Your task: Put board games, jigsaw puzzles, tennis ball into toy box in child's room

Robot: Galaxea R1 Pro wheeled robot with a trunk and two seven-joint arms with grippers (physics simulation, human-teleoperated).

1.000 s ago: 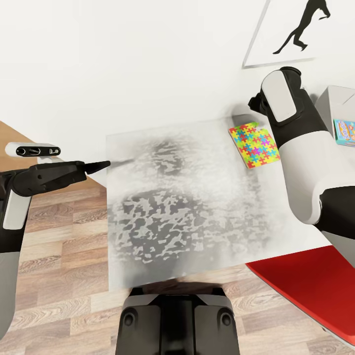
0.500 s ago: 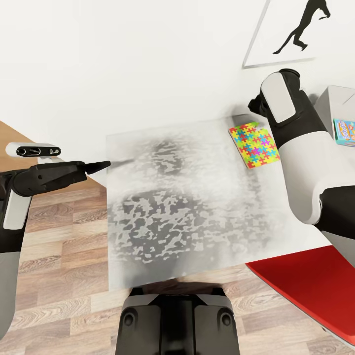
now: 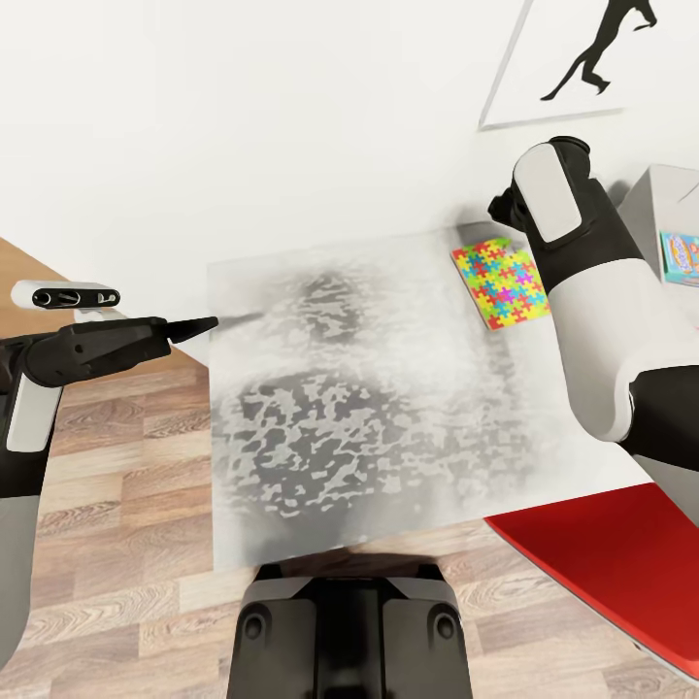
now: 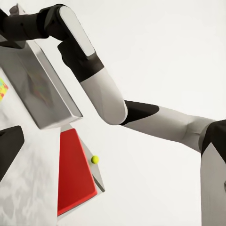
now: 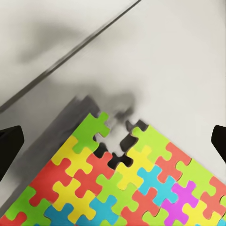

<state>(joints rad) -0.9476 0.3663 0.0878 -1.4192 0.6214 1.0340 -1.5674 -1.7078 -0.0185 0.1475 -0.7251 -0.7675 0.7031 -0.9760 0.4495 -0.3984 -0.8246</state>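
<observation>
A child's room in a home, shown as a simulator render. A white table [image 3: 388, 408] stands against a plain white wall, on a light wood plank floor [image 3: 107, 466]. At the table's far right lies a jigsaw puzzle [image 3: 501, 283] of bright interlocking pieces. Further right, a colourful board game [image 3: 682, 254] sits in a grey toy box [image 3: 652, 199]. A framed picture [image 3: 573, 58] with a black animal silhouette hangs on the wall above. A red seat [image 3: 602, 563] stands near right.
</observation>
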